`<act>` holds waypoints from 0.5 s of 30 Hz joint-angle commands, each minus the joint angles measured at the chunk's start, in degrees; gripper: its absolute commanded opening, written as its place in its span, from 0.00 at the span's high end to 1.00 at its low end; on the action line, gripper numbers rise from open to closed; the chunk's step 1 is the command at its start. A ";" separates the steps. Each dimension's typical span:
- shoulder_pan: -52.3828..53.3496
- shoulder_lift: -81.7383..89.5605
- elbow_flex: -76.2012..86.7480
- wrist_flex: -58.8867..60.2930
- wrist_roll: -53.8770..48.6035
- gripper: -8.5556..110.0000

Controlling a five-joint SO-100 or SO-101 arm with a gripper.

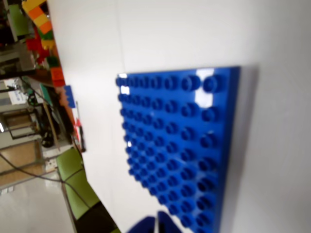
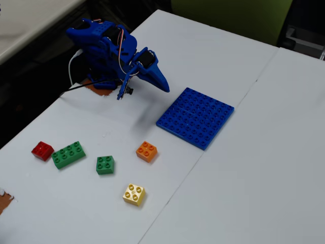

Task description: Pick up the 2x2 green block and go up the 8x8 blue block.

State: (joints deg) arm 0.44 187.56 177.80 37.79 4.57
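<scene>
The 2x2 green block (image 2: pixel 105 164) lies on the white table at the lower left of the fixed view, far from the gripper; it is out of the wrist view. The 8x8 blue block (image 2: pixel 195 118) lies flat near the table's middle and takes up the middle of the wrist view (image 1: pixel 180 145). My blue gripper (image 2: pixel 165 86) hangs above the table just left of the baseplate's far corner, with its jaws together and nothing between them. Its tips show at the bottom edge of the wrist view (image 1: pixel 158 224), with only a thin line between them.
A longer green brick (image 2: pixel 68 154), a red brick (image 2: pixel 42 150), an orange brick (image 2: pixel 147 151) and a yellow brick (image 2: pixel 134 194) lie around the green block. The arm's base (image 2: pixel 99 46) stands at the table's far left edge. A green chair (image 1: pixel 77 179) stands beyond the table.
</scene>
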 commanded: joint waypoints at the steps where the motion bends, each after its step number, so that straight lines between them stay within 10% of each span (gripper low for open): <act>1: -0.18 2.64 2.55 0.00 -0.35 0.93; 15: -1.49 2.64 2.55 0.00 -2.02 0.93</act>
State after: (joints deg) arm -0.35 187.82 178.07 37.79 3.25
